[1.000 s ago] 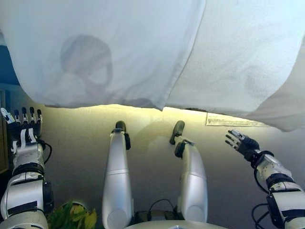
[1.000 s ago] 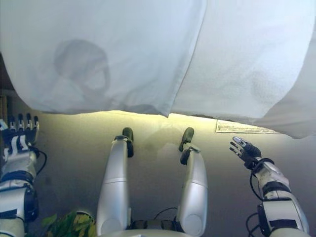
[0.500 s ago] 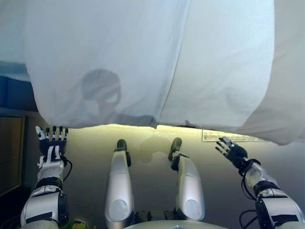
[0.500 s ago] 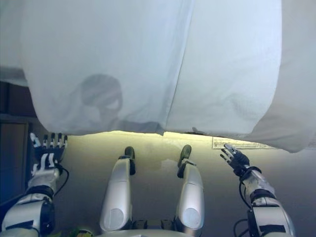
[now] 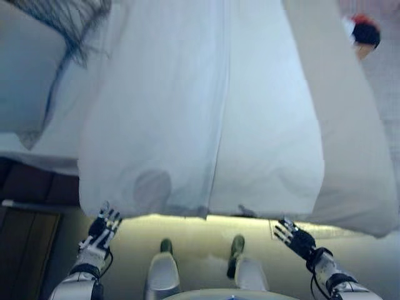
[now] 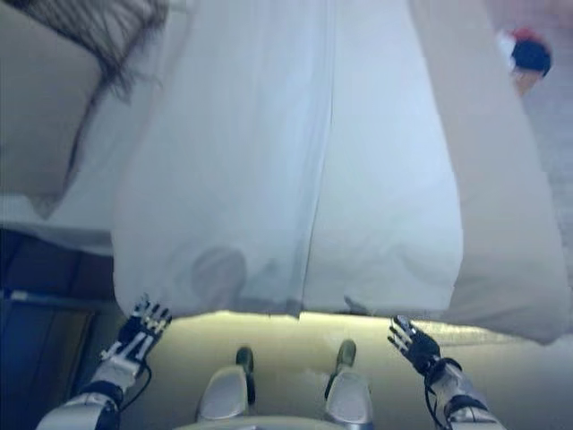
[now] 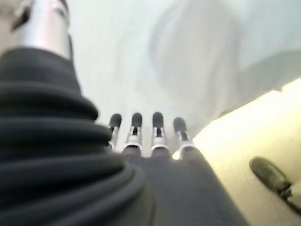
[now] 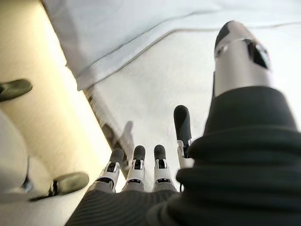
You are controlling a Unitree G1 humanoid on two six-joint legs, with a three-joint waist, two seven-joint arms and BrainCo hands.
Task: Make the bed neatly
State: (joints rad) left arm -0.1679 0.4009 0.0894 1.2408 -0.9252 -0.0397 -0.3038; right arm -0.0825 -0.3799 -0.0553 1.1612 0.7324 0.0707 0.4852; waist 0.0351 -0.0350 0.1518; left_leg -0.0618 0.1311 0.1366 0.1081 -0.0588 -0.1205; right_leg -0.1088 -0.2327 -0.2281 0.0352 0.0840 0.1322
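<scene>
A white sheet (image 5: 162,125) lies over the left part of the bed and hangs over its near edge. Beside it a white textured cover (image 5: 269,137) hangs over the same edge; the two meet along a seam down the middle. My left hand (image 5: 103,228) is open, fingers straight, just below the sheet's lower left corner. My right hand (image 5: 294,237) is open just below the cover's lower right corner. Neither hand holds cloth. The left wrist view shows my fingers (image 7: 157,122) straight before the sheet (image 7: 141,56). The right wrist view shows my fingers (image 8: 138,155) straight before the cover (image 8: 169,70).
A pillow (image 5: 28,69) with a dark patterned cloth (image 5: 69,19) over it lies at the far left. A beige mattress side (image 5: 350,144) shows at the right. A red and dark object (image 5: 362,31) lies on the floor at the far right. A dark wooden frame (image 5: 28,250) stands lower left.
The camera has tilted up, so more of the bed shows. Both hands have risen toward the hanging edge of the bedding, still open.
</scene>
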